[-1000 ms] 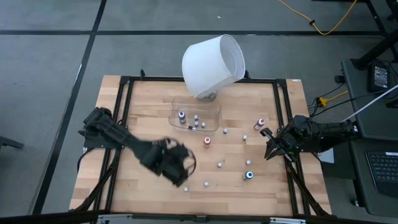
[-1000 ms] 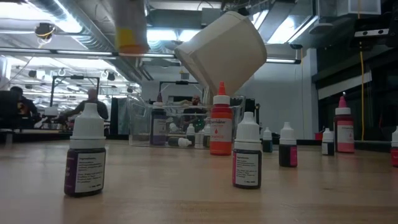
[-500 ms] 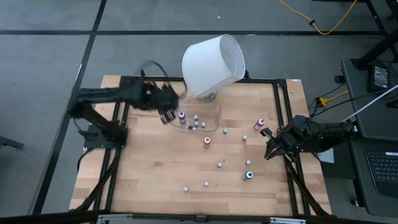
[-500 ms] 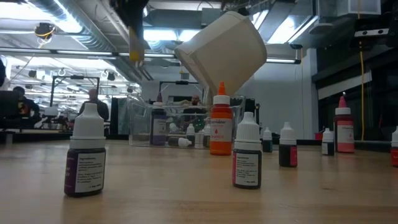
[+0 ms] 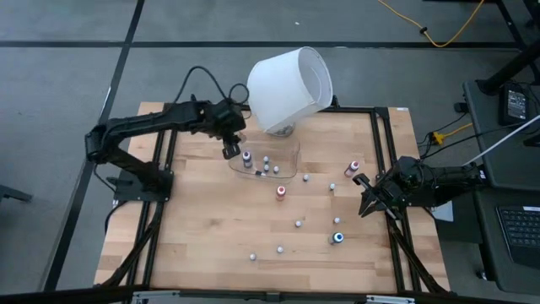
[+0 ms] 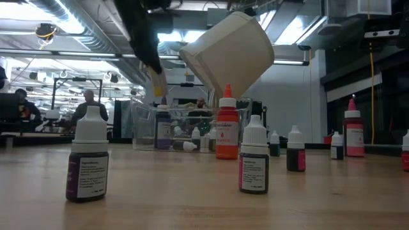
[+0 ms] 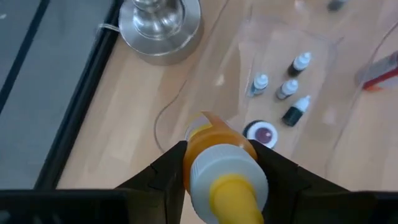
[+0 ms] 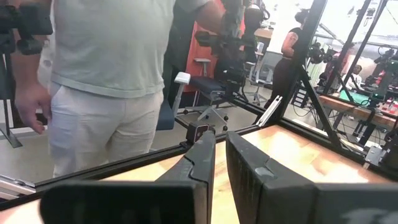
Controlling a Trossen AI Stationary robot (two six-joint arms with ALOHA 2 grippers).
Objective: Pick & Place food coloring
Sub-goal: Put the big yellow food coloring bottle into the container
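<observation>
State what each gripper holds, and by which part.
Left gripper clamps a yellow-capped food coloring bottle by its body, near the cap. Right gripper holds nothing.

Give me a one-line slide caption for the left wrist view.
Left claw holds a yellow-tipped bottle above the clear tray of small bottles.

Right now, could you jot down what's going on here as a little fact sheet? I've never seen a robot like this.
left gripper: above the tray's edge, closed on a yellow-capped bottle
right gripper: shut, empty, waiting at the table's right edge
clear tray: holds several small bottles
loose bottles: scattered on the wooden table, among them an orange one and a blue-capped one
white lampshade: tilted, at the far edge
</observation>
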